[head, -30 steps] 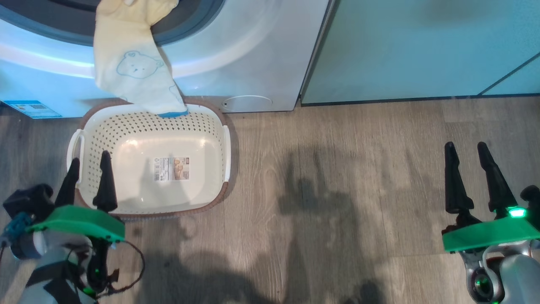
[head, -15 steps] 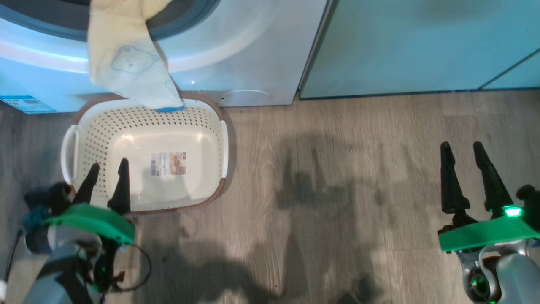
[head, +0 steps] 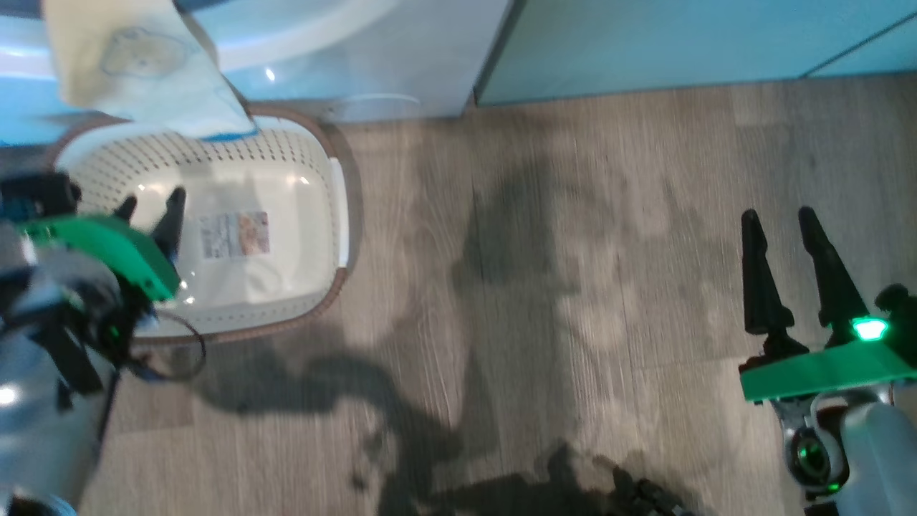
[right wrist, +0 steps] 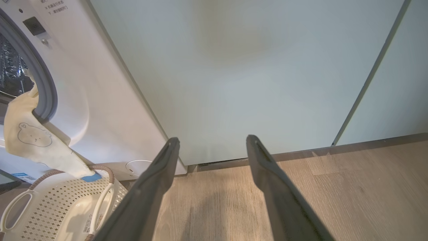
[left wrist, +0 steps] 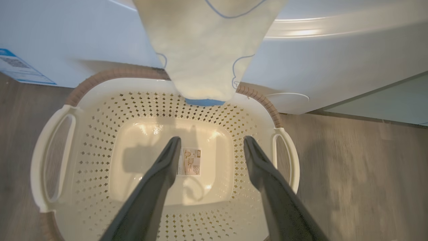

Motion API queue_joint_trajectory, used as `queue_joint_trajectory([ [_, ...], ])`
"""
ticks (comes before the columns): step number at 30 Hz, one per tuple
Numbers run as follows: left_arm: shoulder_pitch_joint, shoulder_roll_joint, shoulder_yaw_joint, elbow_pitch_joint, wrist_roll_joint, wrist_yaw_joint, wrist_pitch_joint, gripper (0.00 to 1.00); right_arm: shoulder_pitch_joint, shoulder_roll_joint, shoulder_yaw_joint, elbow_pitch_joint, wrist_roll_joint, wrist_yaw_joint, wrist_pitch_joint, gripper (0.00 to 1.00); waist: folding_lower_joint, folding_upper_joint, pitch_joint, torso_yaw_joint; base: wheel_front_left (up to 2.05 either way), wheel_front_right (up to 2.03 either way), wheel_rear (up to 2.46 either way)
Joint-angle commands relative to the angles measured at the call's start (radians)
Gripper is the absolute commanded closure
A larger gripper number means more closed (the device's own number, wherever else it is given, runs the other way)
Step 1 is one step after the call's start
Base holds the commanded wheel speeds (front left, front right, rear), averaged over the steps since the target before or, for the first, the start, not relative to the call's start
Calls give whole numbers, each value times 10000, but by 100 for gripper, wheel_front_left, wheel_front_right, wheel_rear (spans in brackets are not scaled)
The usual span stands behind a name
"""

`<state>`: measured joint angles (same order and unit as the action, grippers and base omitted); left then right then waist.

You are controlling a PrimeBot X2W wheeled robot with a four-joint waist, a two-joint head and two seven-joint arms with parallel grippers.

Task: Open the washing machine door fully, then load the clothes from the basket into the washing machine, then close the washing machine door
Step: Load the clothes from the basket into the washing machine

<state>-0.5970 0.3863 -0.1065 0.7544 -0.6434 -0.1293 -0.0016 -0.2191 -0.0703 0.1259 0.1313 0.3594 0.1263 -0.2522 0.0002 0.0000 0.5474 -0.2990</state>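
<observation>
In the head view the left claw [head: 152,209] hangs released over the basket [head: 331,154] at upper left. The right claw [head: 778,215], likewise spread and holding nothing, is over the floor [head: 537,287] at lower right. A bear-print garment [head: 143,79] dangles down the washing machine [head: 358,57], its blue hem at the basket's rim by the machine. The right wrist view adds the steel drum [right wrist: 11,67] it spills from; the left wrist view, the machine's blue sticker [left wrist: 23,68] at upper left.

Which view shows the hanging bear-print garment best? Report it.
Right wrist view: the garment hangs sharp from the washing machine down to the basket rim. Left wrist view shows its lower end close, top cropped. Head view shows it blurred.
</observation>
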Motion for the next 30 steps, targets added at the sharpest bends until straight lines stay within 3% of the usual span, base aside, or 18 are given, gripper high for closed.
queue_joint_trajectory([
  [1,-629,795,-107,-129,-283,-8,264,0,-157,-136,196,-341,-7,44,-96,0,-2,0,457,-168,0,0,0],
  [5,-1568,1359,-688,144,-834,-10,515,0,-322,-153,184,-389,-8,44,-96,0,-2,0,910,-237,0,0,0],
  [13,-2959,1919,-1393,865,-1248,-12,414,0,-624,-183,292,-464,-30,44,-96,0,-2,0,1697,-320,0,0,0],
  [30,-4817,2274,-3674,1537,-1835,-13,-790,0,-953,-238,304,-525,-113,44,-96,0,-2,0,2514,-246,0,0,0],
])
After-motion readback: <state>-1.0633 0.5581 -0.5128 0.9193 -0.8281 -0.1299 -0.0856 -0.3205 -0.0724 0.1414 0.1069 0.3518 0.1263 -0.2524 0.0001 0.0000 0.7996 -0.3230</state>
